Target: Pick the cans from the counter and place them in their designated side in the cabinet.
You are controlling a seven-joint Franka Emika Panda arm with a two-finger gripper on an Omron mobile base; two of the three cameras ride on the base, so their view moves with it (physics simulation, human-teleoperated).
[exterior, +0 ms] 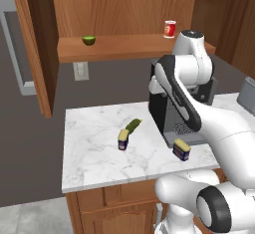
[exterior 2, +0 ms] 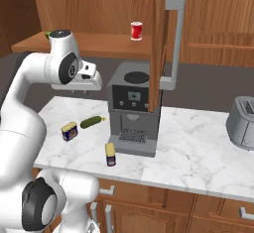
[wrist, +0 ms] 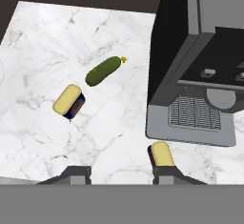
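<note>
Gripper (wrist: 121, 173): high above the counter, aimed down, jaws spread wide with nothing between them (tips seen at the bottom of the hand view).
Counter (exterior: 94, 163): white veined marble slab; coffee machine (exterior 2: 131, 113) taken as landmark.
First can (exterior: 123, 139): on the marble well to the left of the coffee machine, apart from it, bare marble on all sides but one.
Second can (exterior: 182, 150): just in front of the coffee machine's drip tray, near the counter's front edge, little marble left before the drop.
Pickle (exterior: 133, 125): lying flat just behind the first can, close but apart (small gap visible in the hand view).
Open room: wide bare marble left of the first can, out to the counter's left edge.
Cabinet (exterior: 119, 9): above and behind the coffee machine, door (exterior: 35, 49) swung open at the left.
Cabinet shelf (exterior: 124, 49): green item (exterior: 88, 40) toward the left, red-and-white can (exterior: 170, 29) toward the right, long bare plank between them.
Toaster (exterior 2: 243, 123): well right of the coffee machine, by the counter's right edge.
</note>
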